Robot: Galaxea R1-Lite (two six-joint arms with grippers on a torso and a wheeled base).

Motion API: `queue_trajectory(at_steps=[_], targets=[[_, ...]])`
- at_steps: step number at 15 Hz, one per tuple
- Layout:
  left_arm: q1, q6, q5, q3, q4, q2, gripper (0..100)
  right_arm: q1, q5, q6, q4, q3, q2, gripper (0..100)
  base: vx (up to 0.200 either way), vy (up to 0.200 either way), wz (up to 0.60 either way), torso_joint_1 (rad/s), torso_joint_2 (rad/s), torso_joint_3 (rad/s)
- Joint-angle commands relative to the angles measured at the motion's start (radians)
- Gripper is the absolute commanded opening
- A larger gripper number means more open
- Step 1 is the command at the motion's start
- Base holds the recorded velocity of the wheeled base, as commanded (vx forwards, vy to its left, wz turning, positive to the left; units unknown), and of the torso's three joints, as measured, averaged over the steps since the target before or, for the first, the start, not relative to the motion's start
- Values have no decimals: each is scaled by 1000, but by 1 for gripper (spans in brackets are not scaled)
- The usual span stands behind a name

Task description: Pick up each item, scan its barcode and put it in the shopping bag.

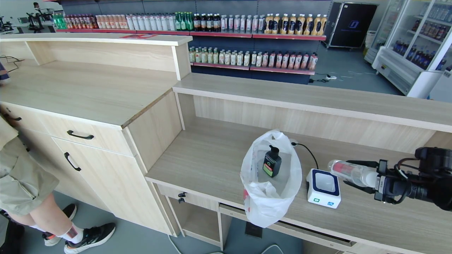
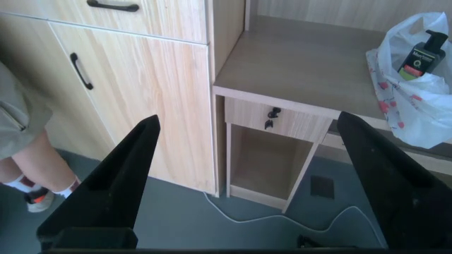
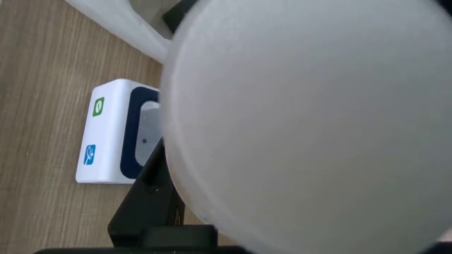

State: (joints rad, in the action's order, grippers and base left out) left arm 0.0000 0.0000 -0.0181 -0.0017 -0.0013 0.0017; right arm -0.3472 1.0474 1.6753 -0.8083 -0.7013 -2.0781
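Note:
My right gripper point(image 1: 358, 173) is shut on a clear bottle point(image 1: 348, 172) with a red label and white cap, held lying sideways just above and right of the white scanner point(image 1: 323, 187) with its dark blue window. In the right wrist view the bottle's white cap end point(image 3: 311, 120) looms close, with the scanner point(image 3: 113, 144) beneath it on the counter. The white shopping bag point(image 1: 270, 183) stands open left of the scanner, and a black pump bottle point(image 1: 272, 162) stands inside it. My left gripper point(image 2: 247, 183) is open, hanging out in front of the counter over the floor; the bag point(image 2: 417, 77) and pump bottle point(image 2: 421, 56) show beyond it.
The low wooden counter point(image 1: 212, 158) has a raised back ledge point(image 1: 317, 100) and a taller cabinet block point(image 1: 88, 95) on its left. A black cable point(image 1: 309, 151) runs from the scanner toward the bag. A person's legs point(image 1: 42, 211) stand at the far left. Drink shelves point(image 1: 247, 42) line the back.

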Motion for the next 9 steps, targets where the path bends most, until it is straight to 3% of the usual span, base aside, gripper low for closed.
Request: queue_trajectory(at_steps=[1, 9], targets=[[0, 0, 0, 0, 0, 0, 100, 10, 0, -2, 0, -32, -20, 0, 0, 0, 0, 0, 0, 0], [0, 0, 0, 0, 0, 0, 100, 16, 0, -16, 0, -60, -53, 0, 0, 0, 0, 0, 0, 0]])
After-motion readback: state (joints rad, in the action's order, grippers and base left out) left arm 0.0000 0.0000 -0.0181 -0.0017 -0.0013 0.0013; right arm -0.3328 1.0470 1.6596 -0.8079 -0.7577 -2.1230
